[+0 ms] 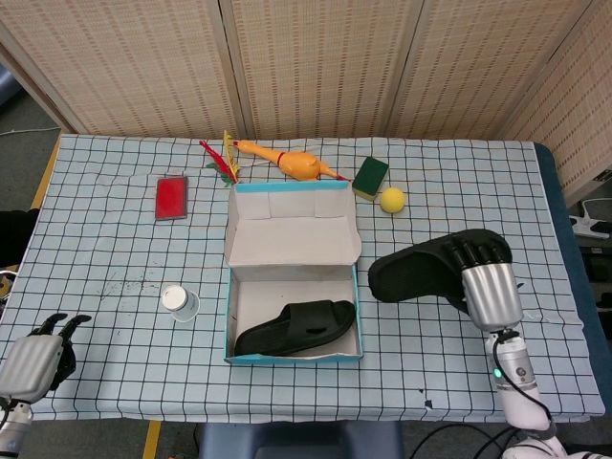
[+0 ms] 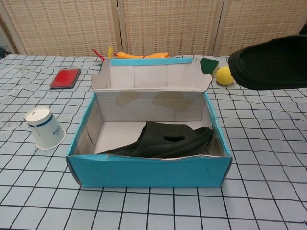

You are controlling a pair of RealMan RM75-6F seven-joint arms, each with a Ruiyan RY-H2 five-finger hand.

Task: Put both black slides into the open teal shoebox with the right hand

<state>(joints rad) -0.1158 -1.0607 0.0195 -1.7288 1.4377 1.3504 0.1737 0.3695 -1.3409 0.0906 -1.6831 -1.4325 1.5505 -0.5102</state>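
A checked cloth covers my table (image 1: pixel 115 239), with woven screens (image 1: pixel 316 67) standing behind it at twelve o'clock. My left hand (image 1: pixel 33 359) rests at the table's eight o'clock corner, fingers curled in and holding nothing. Moving rightward: a red case (image 1: pixel 171 197), an upturned paper cup (image 1: pixel 178 301), a rubber chicken (image 1: pixel 292 163), then the open teal shoebox (image 1: pixel 293 356) at centre with one black slide (image 1: pixel 296 328) lying inside. Beyond it sit a green sponge (image 1: pixel 370 176) and a yellow ball (image 1: pixel 392 200). At three o'clock my right hand (image 1: pixel 488 287) grips the second black slide (image 1: pixel 421 273), raised off the cloth, heel pointing towards the box.
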